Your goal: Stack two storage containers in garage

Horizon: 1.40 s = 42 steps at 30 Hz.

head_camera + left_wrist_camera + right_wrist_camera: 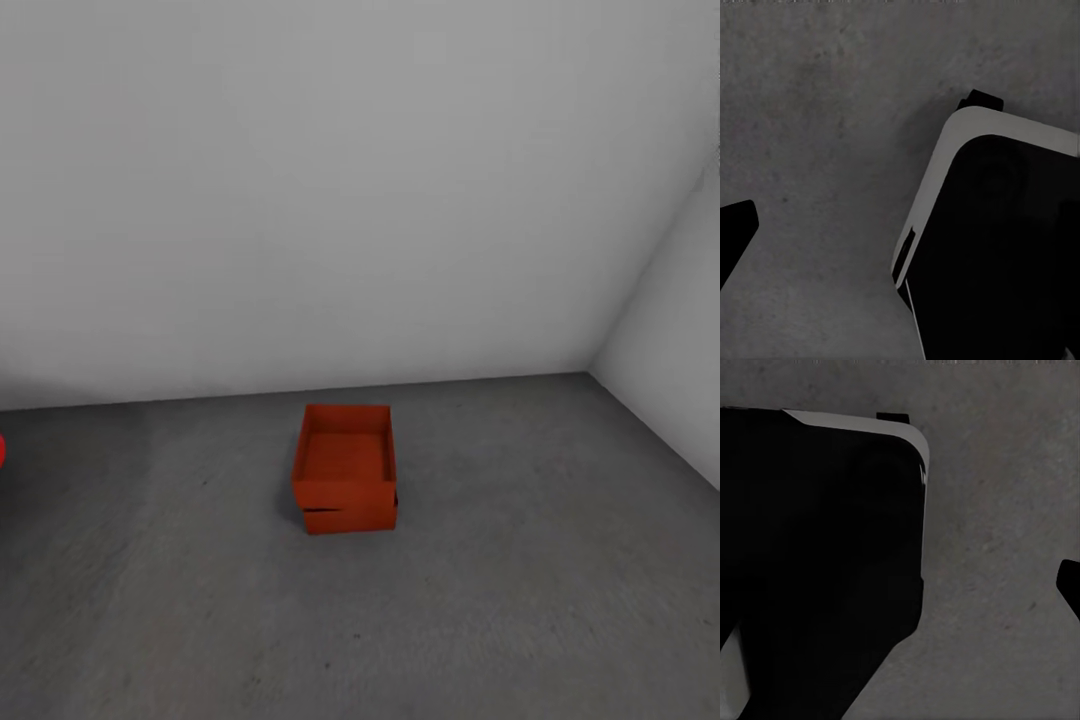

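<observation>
Grey garage floor (520,600) nearest; two orange storage containers (345,470) stacked near the wall, off my arms.
Look rigid, light, smooth-walled; I'd grip opposite rims. My jaws are open.

Plain pale grey walls (330,190) met in corner at right. Small red sliver (2,451) showed at left picture edge, unidentifiable.
</observation>
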Motion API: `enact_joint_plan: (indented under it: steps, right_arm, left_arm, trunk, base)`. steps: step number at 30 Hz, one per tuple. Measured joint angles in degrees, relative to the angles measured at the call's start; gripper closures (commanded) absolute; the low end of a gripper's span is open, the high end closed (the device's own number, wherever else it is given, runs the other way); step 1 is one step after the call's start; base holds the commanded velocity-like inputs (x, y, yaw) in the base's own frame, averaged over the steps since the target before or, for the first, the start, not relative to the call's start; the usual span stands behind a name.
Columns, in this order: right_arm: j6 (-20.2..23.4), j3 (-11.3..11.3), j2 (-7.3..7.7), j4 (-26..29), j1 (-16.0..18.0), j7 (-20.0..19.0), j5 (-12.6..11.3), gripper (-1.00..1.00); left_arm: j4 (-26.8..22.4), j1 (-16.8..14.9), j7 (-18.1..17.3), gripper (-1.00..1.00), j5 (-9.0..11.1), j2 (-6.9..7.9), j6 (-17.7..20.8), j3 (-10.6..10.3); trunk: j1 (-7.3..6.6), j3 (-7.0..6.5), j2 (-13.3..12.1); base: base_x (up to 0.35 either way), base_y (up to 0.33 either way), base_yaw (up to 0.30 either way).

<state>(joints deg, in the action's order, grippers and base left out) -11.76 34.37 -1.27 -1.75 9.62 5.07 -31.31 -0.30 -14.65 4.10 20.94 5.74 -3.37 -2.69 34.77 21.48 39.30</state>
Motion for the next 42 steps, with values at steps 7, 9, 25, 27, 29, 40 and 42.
enact_joint_plan:
  steps: [7, 9, 25, 27, 29, 40, 42]
  right_arm:
    - [0.0, 0.0, -0.07, 0.0, 0.0, 0.0, 0.0, -1.00]
    - [0.1, 0.0, -0.08, 0.0, 0.0, 0.0, 0.0, -1.00]
    - [-0.7, 0.0, -0.17, 0.0, -0.3, 0.0, 0.2, -1.00]
    - [-0.7, 0.0, -0.17, 0.0, -0.3, 0.0, 0.3, -1.00]
    - [-0.7, 0.0, -0.17, 0.0, -0.3, 0.0, 0.3, -1.00]
    - [-0.7, 0.0, -0.17, 0.0, -0.3, 0.0, 0.4, -1.00]
    - [-0.7, 0.0, -0.17, 0.0, -0.3, 0.0, 0.4, -1.00]
  left_arm:
    - [0.0, 0.0, 0.0, -1.00, -0.1, 0.05, 0.0, 0.0]
    - [0.0, 0.0, 0.0, -1.00, 0.0, 0.06, 0.0, 0.0]
    - [0.0, 0.0, 0.0, -1.00, 0.0, 0.05, 0.0, -0.1]
    - [0.0, 0.0, 0.0, -1.00, 0.0, 0.06, 0.0, -0.1]
    - [0.0, 0.0, 0.0, -1.00, 0.0, 0.06, 0.0, -0.1]
    - [0.0, 0.0, 0.0, -1.00, 0.0, 0.06, 0.0, -0.1]
    - [0.0, 0.0, 0.0, -1.00, 0.0, 0.06, 0.0, -0.1]
  trunk:
    - [0.00, -0.66, 0.0]
    - [0.00, -0.85, 0.0]
    - [0.00, -2.36, 0.0]
    - [0.00, -2.55, 0.0]
    - [0.00, -2.74, 0.0]
    - [0.00, -3.78, 0.0]
    - [0.00, -3.97, 0.0]
  base:
    - [0.000, 0.000, 0.000]
    - [0.000, 0.000, 0.000]
    - [0.000, 0.000, 0.000]
    - [0.000, 0.000, 0.000]
    - [0.000, 0.000, 0.000]
    - [0.000, 0.000, 0.000]
    - [0.000, 0.000, 0.000]
